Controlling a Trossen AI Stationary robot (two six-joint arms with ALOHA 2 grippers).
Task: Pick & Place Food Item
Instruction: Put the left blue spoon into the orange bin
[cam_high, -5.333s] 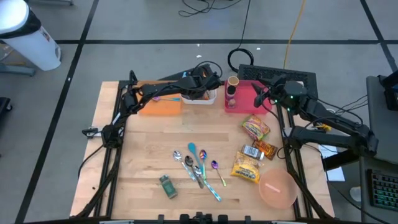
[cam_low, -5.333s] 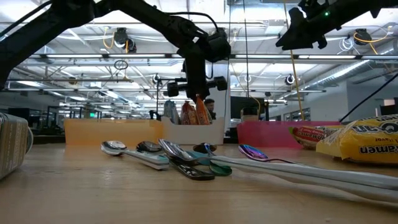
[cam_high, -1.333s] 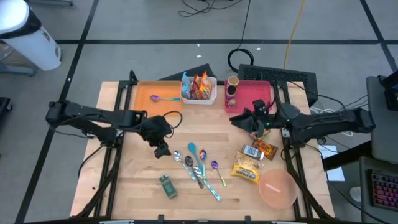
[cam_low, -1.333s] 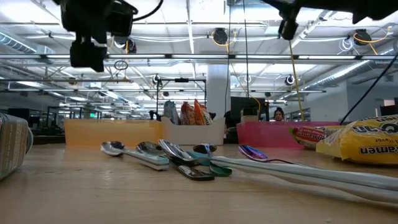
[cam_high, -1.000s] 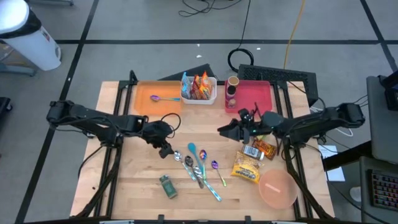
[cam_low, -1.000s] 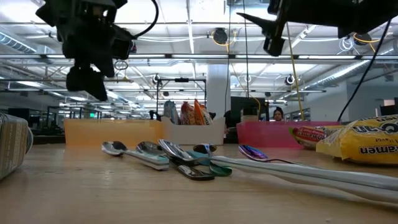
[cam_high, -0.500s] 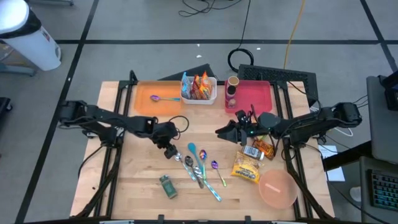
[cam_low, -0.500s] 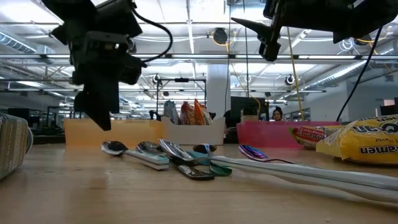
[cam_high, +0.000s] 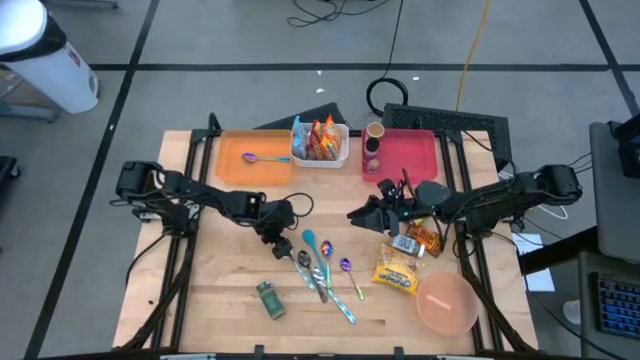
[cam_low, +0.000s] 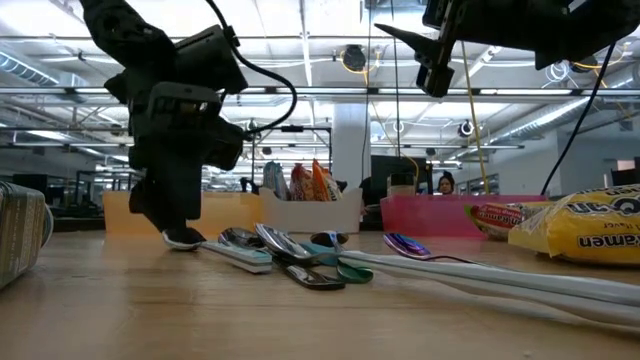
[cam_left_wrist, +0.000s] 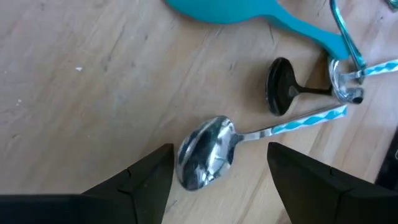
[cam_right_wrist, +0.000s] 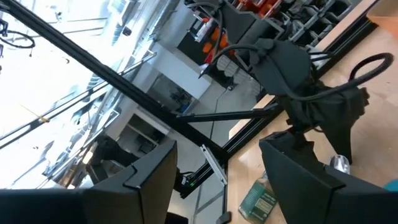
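Yellow noodle bag (cam_high: 395, 271): lies flat at 4 o'clock on the table (cam_high: 220, 290), with dark letters on it.
Small jar: lies on its side, just at 12 o'clock of the noodle bag.
Orange packet (cam_high: 430, 239): lies flat right beside the small jar, at its 3 o'clock.
Snack packs (cam_high: 322, 139): red and orange, standing up in the white box (cam_high: 320, 159) at 12 o'clock.
Chip can (cam_high: 373, 150): stands up in the pink tray (cam_high: 415, 152) at 1 o'clock.
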